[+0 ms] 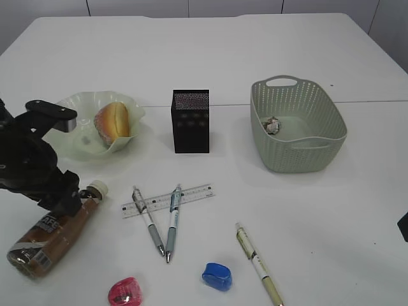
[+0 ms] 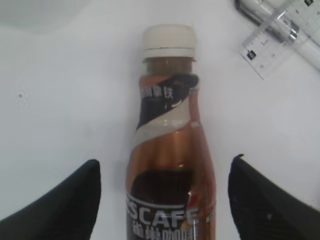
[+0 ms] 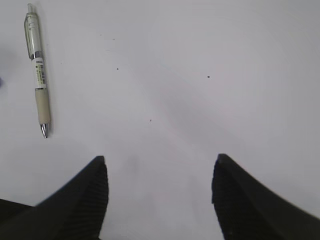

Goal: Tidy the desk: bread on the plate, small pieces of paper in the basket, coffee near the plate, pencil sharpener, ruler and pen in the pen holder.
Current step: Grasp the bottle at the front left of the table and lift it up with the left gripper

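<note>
So far two parts look done: the bread (image 1: 113, 122) sits on the plate (image 1: 73, 145), and a small crumpled paper (image 1: 273, 125) lies in the basket (image 1: 298, 123). No other paper scrap shows on the desk (image 1: 331, 217), so I judge that part finished.

Still left are the coffee and all the stationery. The coffee (image 1: 54, 233) lies on its side at about 7 o'clock from the plate, cap toward the plate, base toward the near left corner. It is a brown bottle with a cream cap and a dark and silver label; in the left wrist view it (image 2: 170, 165) runs straight up the middle, cap at 12 o'clock. The left gripper (image 2: 165, 200) hangs over it with jaws spread wide, one finger on each side of the body, neither visibly touching. I judge the coffee to be the step in hand: it must be grasped and stood up near the plate.

The holder (image 1: 190, 120) stands between plate and basket, with nothing showing above its rim. At its 6 o'clock the ruler (image 1: 191, 197) lies flat with two pens (image 1: 148, 220) (image 1: 172, 222) crossing it. A third pen (image 1: 258, 263) lies at 5 o'clock from the holder. A blue sharpener (image 1: 217, 275) and a pink sharpener (image 1: 125, 292) sit near the front edge.

The right gripper (image 3: 160, 195) is spread open and empty over bare desk, with the third pen (image 3: 38, 70) at its 10 o'clock.
</note>
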